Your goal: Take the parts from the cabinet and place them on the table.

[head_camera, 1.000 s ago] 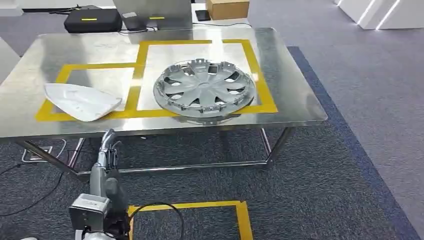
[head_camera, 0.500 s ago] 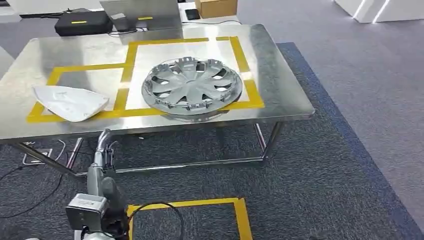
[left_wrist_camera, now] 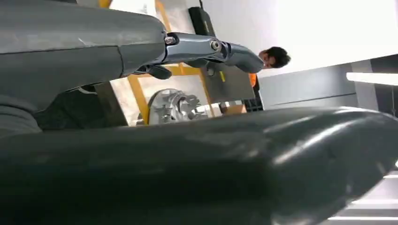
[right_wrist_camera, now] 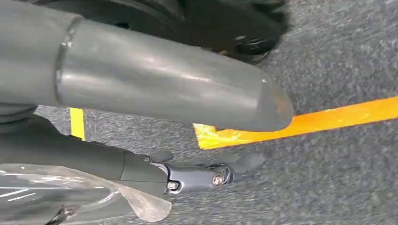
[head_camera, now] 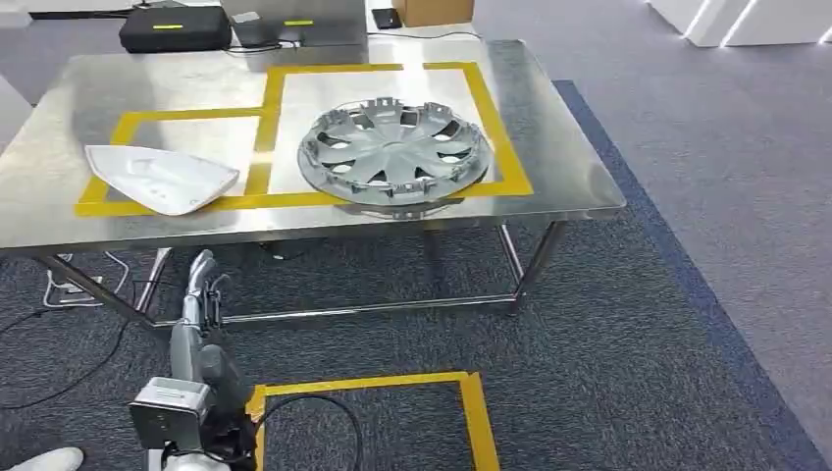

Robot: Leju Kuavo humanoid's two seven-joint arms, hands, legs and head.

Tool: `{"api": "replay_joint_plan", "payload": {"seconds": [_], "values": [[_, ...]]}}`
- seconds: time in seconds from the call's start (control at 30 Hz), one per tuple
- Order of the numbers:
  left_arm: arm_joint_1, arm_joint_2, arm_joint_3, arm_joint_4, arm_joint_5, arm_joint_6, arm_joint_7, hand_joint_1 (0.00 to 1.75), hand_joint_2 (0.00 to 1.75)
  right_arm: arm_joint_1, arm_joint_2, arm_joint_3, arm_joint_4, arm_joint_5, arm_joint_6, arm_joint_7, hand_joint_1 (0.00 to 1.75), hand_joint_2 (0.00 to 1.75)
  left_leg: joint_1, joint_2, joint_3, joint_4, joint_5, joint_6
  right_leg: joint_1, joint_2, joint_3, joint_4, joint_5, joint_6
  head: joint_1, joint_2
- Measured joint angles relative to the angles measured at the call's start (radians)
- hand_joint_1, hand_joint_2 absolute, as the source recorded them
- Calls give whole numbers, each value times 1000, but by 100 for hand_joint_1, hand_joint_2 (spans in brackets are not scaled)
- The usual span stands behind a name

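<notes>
The wheel cover lies flat on the desk inside the larger yellow-taped square, its near rim close to the front tape line. The white panel rests in the smaller taped box to its left, overlapping the near tape and not far from the desk's front edge. Both parts look delivered.

The left hand hangs below the desk front, fingers extended and holding nothing. The right hand hangs over the carpet by the yellow floor tape; a crinkled clear plastic piece lies against its underside, and I cannot tell whether the fingers grip it or merely touch it.

The risks, as I judge them: if the left arm swings upward while the body turns, it could strike the desk's underside or edge and jolt the panel off. The plastic, if only loosely caught, could drop onto the carpet. Loose cables on the floor near the desk legs could snag a foot. A person stands beyond the desk, so wide arm sweeps need care.
</notes>
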Motion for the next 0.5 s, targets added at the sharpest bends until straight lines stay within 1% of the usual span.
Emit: {"api": "replay_joint_plan", "payload": {"seconds": [0.03, 0.07, 0.1, 0.13, 0.17, 0.2, 0.23, 0.27, 0.3, 0.33, 0.37, 0.4, 0.43, 0.47, 0.5], "values": [[0, 0, 0, 0, 0, 3, 0, 0, 0, -2, 0, 0, 0, 0, 0, 0, 0, 0, 0, 0, -6, 2, 8, -5, 0, -1, 71, -104, 17, -4, 0, 0], [0, -1, 0, 0, -2, 7, 0, 0, 0, -6, 0, 0, 0, 0, 0, 0, 0, 0, -6, 0, -14, 7, 12, -10, 4, -3, 125, -180, 1, -8, 1, 0], [0, -2, 0, 0, -3, 10, 0, 0, 0, -8, 0, 0, 0, 0, 0, 0, 0, 0, -6, 2, -17, 9, 20, -15, 4, -1, 130, -193, 1, -13, -2, 0], [0, -2, 0, 0, -3, 11, 0, 0, 0, -7, 0, 0, 0, 2, 0, 0, 0, 0, -5, 2, -17, 9, 29, -21, 6, 0, 110, -190, 3, -17, 1, 0], [0, -3, 0, 0, -4, 11, -1, 0, 0, -6, 0, 0, 0, 2, 0, 1, 0, 0, -3, 3, -17, 6, 34, -26, 8, 0, 107, -187, 4, -24, 1, 0], [0, -3, 0, 0, -4, 11, -1, 0, 0, -4, 0, 0, 0, 2, 0, 1, 0, 0, -3, 2, -18, 5, 40, -34, 8, -1, 103, -190, 12, -35, 1, 0], [1, -3, 0, 0, -5, 13, -1, 0, 0, -4, 1, 0, 0, 2, 0, 1, 0, 0, 1, -3, -23, 14, 23, -41, 2, -8, 96, -194, 25, -48, 2, 0], [1, -3, 0, 0, -5, 13, -1, 0, 0, -5, 1, 0, 0, 2, 0, 1, 0, 0, 1, -6, -34, 44, -34, -49, 3, -7, 85, -194, 34, -59, -3, 0], [1, -3, 0, 0, -5, 13, -1, 0, 0, -6, 1, 0, 0, 2, 0, 1, 0, 0, 4, -6, -48, 109, -102, -54, 3, -9, 74, -194, 43, -62, -5, 0], [1, -3, 0, 0, -5, 13, -1, 0, 0, -5, 1, 0, 0, 2, 0, 1, 0, 0, 5, -6, -63, 184, -157, -59, 4, -9, 62, -193, 53, -64, -4, 0], [1, -2, 0, 0, -5, 16, -1, 0, 0, -5, 1, 0, 0, 3, 0, 1, 0, 0, 7, -6, -75, 260, -195, -62, 5, -9, 50, -191, 63, -63, -5, 0], [1, -2, 0, 1, -6, 19, -1, 0, 0, -4, 1, 0, 0, 5, 0, 1, 0, 0, 7, -7, -75, 306, -199, -63, 5, -8, 43, -188, 74, -63, -4, 0], [1, -1, 0, 2, -7, 21, -1, 0, 0, -4, 1, 0, 0, 5, 0, 1, 0, 0, 8, -7, -59, 306, -176, -62, 6, -8, 27, -182, 85, -61, -5, 0], [0, -1, -1, 2, -7, 23, -1, 0, 0, -4, 1, 0, 0, 7, 0, 1, 0, 0, 8, -7, -26, 271, -140, -60, 6, -8, 11, -177, 91, -60, -5, 0], [0, -2, -1, 2, -9, 25, -1, 0, 0, -5, 1, 0, 0, 8, 0, 1, 0, 0, 7, -7, 29, 191, -106, -56, 6, -7, -3, -170, 97, -57, -5, 0]]}}
